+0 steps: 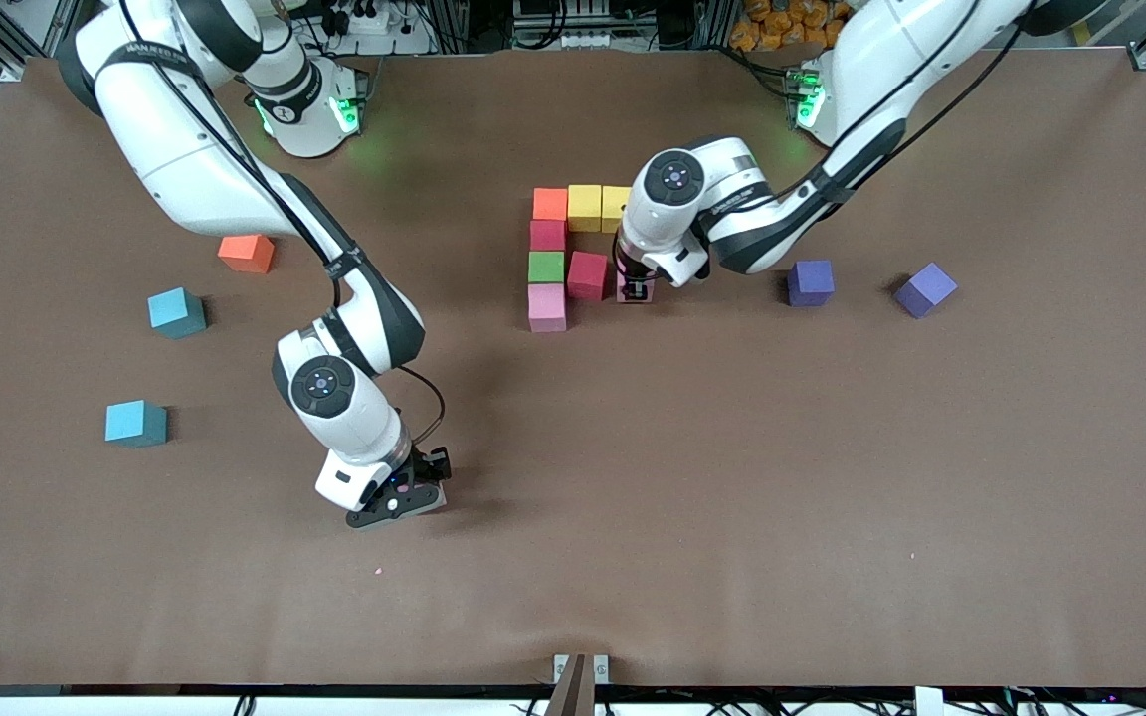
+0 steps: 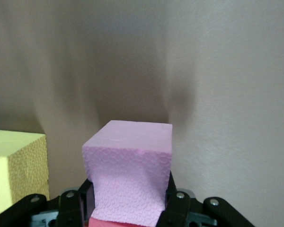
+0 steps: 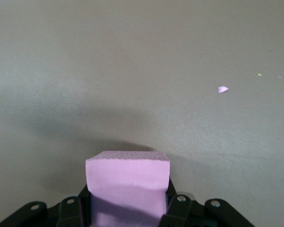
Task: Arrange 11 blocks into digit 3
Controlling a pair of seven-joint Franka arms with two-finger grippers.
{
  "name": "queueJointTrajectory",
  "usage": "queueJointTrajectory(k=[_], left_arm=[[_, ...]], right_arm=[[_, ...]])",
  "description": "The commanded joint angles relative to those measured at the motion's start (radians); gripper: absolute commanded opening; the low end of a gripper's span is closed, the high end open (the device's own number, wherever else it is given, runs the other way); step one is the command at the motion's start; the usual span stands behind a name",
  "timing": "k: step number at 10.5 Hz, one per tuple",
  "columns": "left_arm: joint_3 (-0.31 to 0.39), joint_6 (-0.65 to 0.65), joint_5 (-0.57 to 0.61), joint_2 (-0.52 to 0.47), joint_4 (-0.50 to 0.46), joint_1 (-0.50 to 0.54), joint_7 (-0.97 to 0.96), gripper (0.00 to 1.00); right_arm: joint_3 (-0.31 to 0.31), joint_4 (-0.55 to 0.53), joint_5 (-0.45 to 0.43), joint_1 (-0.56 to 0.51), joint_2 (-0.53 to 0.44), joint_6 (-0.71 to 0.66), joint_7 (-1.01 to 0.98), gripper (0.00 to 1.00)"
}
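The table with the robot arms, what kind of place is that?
Probably a robot lab. Two white arms are bolted to a brown table framed by metal rails, with cables and a power strip along its edge, and coloured foam blocks laid out for practice.

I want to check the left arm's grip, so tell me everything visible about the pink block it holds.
The pink block is a matte, foam-like cube with a pebbled face. The left gripper is shut on its lower sides, pinching them inward. It sits upright beside a red block, with a yellow block close by.
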Motion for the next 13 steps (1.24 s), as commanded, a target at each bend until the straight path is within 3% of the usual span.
queueJointTrajectory(k=[1, 4, 8, 13], left_arm=[[0.06, 0.014, 0.045, 0.003, 0.014, -0.06, -0.09, 0.54], [0.06, 0.014, 0.044, 0.004, 0.015, -0.06, -0.113, 0.54], [0.06, 0.014, 0.037, 0.006, 0.02, -0.063, -0.136, 0.54], [0.06, 0.014, 0.036, 0.029, 0.063, -0.086, -0.158, 0.54]], right_arm=[[-0.006, -0.033, 0.077, 0.022, -0.077, -0.045, 0.013, 0.36], [-0.006, -0.064, 0.102, 0.064, -0.124, -0.05, 0.121, 0.36], [0.016, -0.084, 0.103, 0.085, -0.184, -0.169, 0.148, 0.36], [0.02, -0.18, 0.103, 0.13, -0.252, -0.18, 0.382, 0.36]])
